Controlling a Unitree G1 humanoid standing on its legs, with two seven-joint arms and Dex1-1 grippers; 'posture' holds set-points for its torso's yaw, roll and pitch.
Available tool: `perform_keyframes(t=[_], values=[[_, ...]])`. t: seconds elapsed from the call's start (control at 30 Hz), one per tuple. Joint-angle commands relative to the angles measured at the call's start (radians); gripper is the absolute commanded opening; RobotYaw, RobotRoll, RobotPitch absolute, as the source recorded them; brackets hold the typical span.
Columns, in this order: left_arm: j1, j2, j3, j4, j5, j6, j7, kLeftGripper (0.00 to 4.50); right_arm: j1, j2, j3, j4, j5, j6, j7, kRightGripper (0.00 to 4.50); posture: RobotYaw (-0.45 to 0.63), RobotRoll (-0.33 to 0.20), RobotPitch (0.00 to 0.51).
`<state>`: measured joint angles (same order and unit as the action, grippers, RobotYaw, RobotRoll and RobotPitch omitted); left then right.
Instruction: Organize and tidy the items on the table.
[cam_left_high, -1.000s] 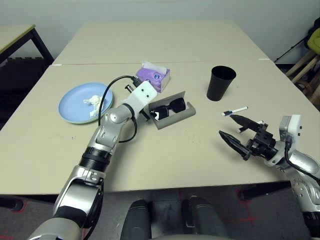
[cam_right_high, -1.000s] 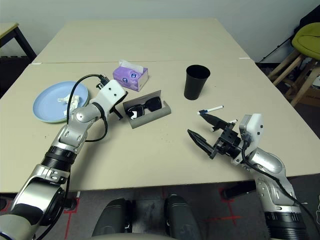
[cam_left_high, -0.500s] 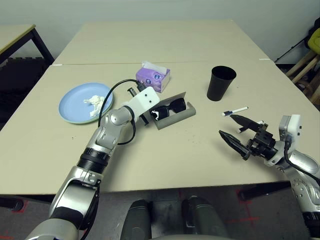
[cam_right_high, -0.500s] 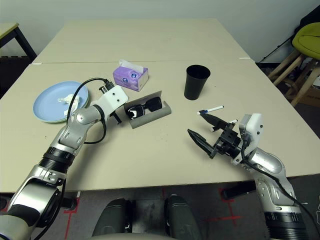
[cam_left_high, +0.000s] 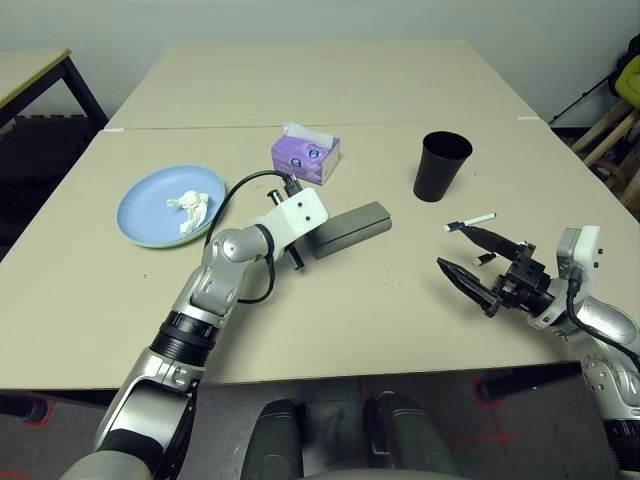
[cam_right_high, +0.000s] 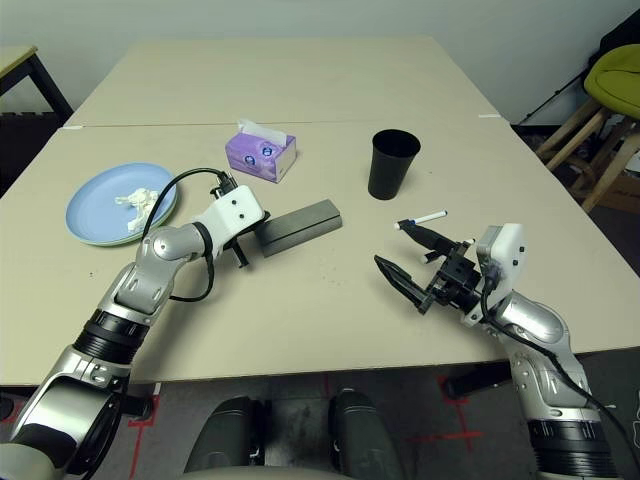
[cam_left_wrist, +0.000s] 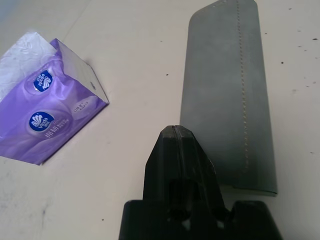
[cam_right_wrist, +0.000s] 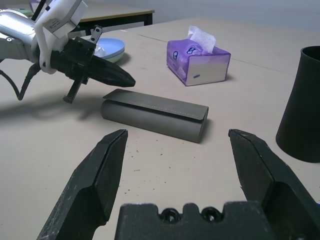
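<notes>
Grey oblong fabric glasses case (cam_left_high: 348, 228): lid down, mid-table, near purple tissue box (cam_left_high: 306, 156). Left gripper (cam_left_wrist: 179, 150): clenched, empty, tip at case's left end. Right gripper (cam_left_high: 478, 264): splayed, empty, near thin white pen (cam_left_high: 470, 222). Risk: stray nudge skews case or reopens unlatched flap.

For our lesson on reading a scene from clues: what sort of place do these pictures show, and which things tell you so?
Probably an office or lab workroom: plain beige tables pushed together, a black-legged table beside them, red tape marks on the grey floor, and stools against a bare wall.
</notes>
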<state>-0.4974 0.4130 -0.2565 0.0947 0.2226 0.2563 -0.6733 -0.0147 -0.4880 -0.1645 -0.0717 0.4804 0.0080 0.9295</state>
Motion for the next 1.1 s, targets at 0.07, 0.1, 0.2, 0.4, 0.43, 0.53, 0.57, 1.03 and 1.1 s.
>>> perform_keyframes(t=[0.07,0.1,0.2,0.4,0.43,0.53,0.57,1.03,1.1], values=[[0.026,-0.001,-0.016,-0.048,-0.02,0.036,-0.024,0.03,-0.005,-0.007,0.002,0.015,-0.008,-0.006,0.005,4.5,0.01,0.0,0.092],[0.036,-0.002,-0.018,-0.066,-0.024,0.047,-0.03,0.03,-0.006,-0.008,0.002,0.016,-0.009,-0.006,0.006,4.5,0.01,0.0,0.09],[0.059,-0.001,-0.026,-0.101,-0.03,0.069,-0.04,0.03,-0.01,-0.009,0.002,0.023,-0.01,-0.007,0.008,4.5,0.01,0.0,0.087],[0.073,0.001,-0.032,-0.107,-0.03,0.074,-0.043,0.03,-0.019,-0.01,0.004,0.032,-0.016,-0.008,0.01,4.5,0.01,0.0,0.084],[0.072,0.0,-0.033,-0.1,-0.03,0.072,-0.041,0.03,-0.022,-0.011,0.003,0.035,-0.016,-0.009,0.011,4.5,0.01,0.0,0.087],[0.073,-0.001,-0.034,-0.09,-0.029,0.067,-0.039,0.03,-0.023,-0.012,0.003,0.036,-0.018,-0.011,0.011,4.5,0.01,0.0,0.087],[0.074,-0.001,-0.034,-0.09,-0.029,0.066,-0.039,0.03,-0.023,-0.012,0.003,0.036,-0.018,-0.011,0.01,4.5,0.01,0.0,0.087],[-0.066,-0.067,0.216,-0.212,-0.377,0.426,-0.07,2.17,-0.02,-0.019,0.007,0.042,-0.023,-0.011,0.015,4.5,0.01,0.0,0.088],[-0.094,-0.044,0.238,-0.239,-0.424,0.502,-0.081,2.96,-0.023,-0.019,0.008,0.045,-0.024,-0.011,0.017,4.5,0.01,0.0,0.088]])
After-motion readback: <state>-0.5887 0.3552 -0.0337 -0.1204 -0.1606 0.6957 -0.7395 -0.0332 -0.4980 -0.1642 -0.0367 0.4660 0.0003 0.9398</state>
